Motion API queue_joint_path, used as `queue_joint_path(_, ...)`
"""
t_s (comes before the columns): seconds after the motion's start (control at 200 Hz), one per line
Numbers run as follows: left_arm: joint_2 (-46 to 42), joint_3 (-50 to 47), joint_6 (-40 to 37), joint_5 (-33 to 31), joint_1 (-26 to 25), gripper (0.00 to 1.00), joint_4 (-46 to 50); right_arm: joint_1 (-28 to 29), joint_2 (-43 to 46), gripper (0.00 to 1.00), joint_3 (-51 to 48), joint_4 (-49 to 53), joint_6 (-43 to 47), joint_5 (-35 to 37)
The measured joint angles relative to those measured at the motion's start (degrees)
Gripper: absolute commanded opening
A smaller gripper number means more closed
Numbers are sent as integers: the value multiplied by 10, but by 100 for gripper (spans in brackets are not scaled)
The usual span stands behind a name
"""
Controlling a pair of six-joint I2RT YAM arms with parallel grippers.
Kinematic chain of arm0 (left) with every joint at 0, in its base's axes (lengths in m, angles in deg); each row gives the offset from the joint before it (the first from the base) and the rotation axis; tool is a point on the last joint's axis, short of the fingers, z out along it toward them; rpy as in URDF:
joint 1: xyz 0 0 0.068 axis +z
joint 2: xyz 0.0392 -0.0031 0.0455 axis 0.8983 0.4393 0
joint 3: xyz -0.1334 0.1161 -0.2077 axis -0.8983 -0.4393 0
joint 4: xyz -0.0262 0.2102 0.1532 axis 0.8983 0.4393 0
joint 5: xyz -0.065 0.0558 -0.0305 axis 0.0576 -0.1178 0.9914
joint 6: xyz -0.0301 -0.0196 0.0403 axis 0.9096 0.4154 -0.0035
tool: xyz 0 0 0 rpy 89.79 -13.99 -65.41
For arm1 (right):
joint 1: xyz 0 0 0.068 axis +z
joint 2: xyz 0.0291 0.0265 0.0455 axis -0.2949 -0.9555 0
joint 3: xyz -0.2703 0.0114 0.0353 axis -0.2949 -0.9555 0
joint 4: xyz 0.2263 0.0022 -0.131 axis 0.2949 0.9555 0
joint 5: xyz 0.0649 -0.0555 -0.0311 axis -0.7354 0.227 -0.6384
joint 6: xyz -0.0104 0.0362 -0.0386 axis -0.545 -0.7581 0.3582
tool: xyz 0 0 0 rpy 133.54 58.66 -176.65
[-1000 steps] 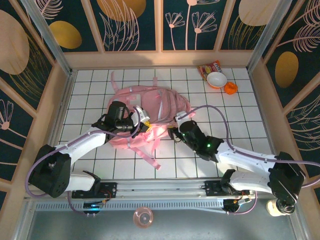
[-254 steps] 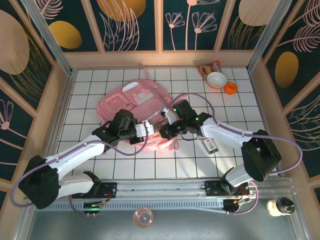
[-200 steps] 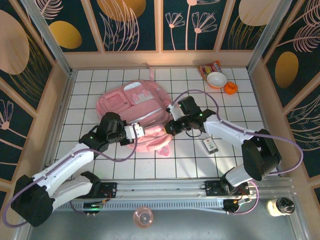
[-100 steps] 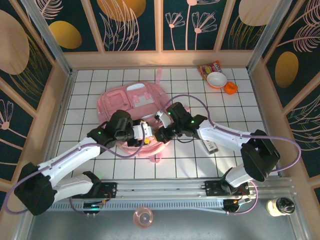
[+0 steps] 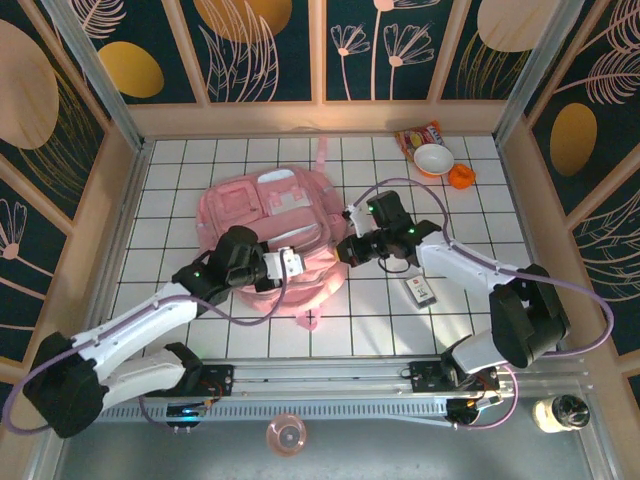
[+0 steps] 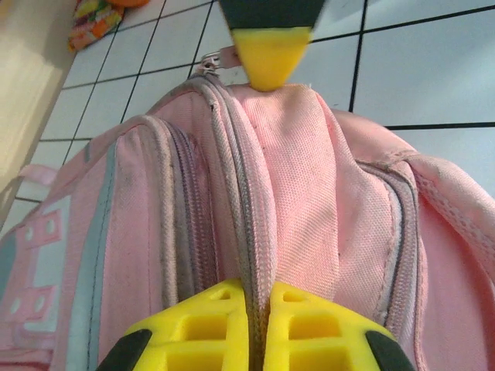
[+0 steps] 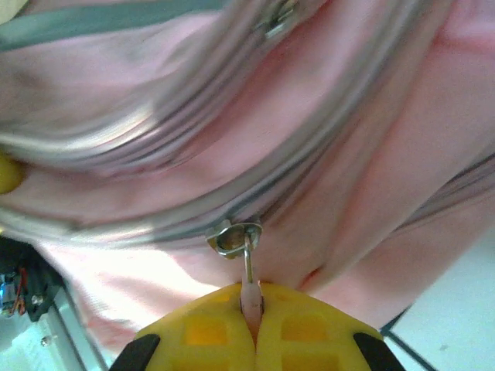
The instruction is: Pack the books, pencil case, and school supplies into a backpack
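The pink backpack (image 5: 272,222) lies flat mid-table. My left gripper (image 5: 291,266) is at its near right edge; in the left wrist view its yellow fingers (image 6: 257,292) are shut on a zipper seam of the backpack (image 6: 294,193). My right gripper (image 5: 346,250) is at the bag's right side, shut on the pink zipper pull (image 7: 250,292) below the metal slider (image 7: 235,238). The right gripper's yellow fingertip (image 6: 270,54) shows beyond the bag's end. A small dark item with a white label (image 5: 420,291), one of the school supplies, lies on the tiles to the right. Books and pencil case are out of view.
At the back right stand a white bowl (image 5: 433,158), a red-orange snack packet (image 5: 417,135) and a small orange object (image 5: 461,177). Wooden walls enclose the tiled table on three sides. A pink strap (image 5: 307,318) trails toward the near edge.
My left gripper opened briefly and shut again on the bag's seam. My right gripper closed on the zipper pull, and the backpack shifted and changed outline.
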Motion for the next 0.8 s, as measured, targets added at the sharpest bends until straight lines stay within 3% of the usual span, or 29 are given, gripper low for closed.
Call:
queue_joint_path(0.425,-59,-7,-64,57,10,0,51,-57,-163,0,137,13,64,-20)
queue_joint_path(0.796,-76,-19,-74,68,15,0,50,-63,-216,0,198,33,89,-15)
